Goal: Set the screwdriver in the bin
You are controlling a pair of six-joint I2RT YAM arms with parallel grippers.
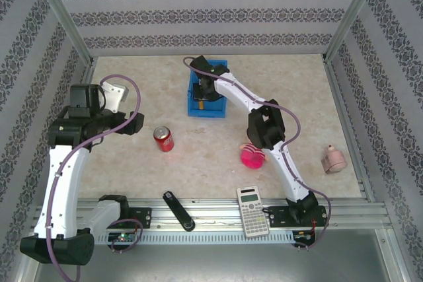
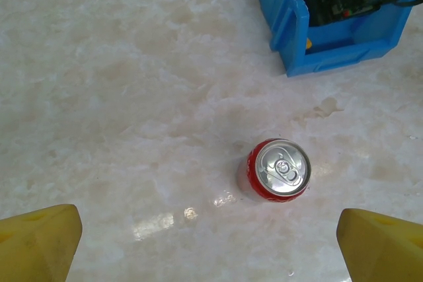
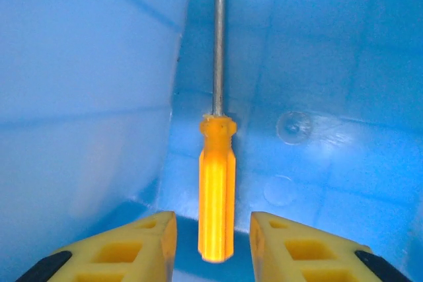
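From above, your right arm reaches to the 12 o'clock side of the pale marbled worktop (image 1: 301,87). It dips its right hand (image 1: 207,97) into the rectangular bright blue plastic open-top bin (image 1: 195,109). Your left hand (image 1: 117,92) hangs at 9 o'clock, well apart from the bin. A red soda can (image 1: 163,139) stands between them, toward 7 o'clock of the bin.

In the left wrist view, the left hand (image 2: 208,249) is spread wide and holds nothing, with one yellow fingertip in each lower corner. The can (image 2: 279,170) stands upright on the worktop ahead of it. The bin (image 2: 291,18) sits at 1 o'clock, with the dark wrist of the other arm inside it.

In the right wrist view you are looking down into the bin (image 3: 86,64), which has blue walls all round. The small slim screwdriver with its thin grey metal shaft and short orange-yellow handle (image 3: 217,189) lies inside, shaft pointing to 12 o'clock. The handle lies between the yellow fingers (image 3: 135,249) of the right hand (image 3: 213,270). A gap shows on each side of the handle, so that hand is parted, not pinching it.

By my reading, the screwdriver is already in the bin and free of the hand. All that is left for you is to lift the right arm straight out without catching the handle or the bin wall.
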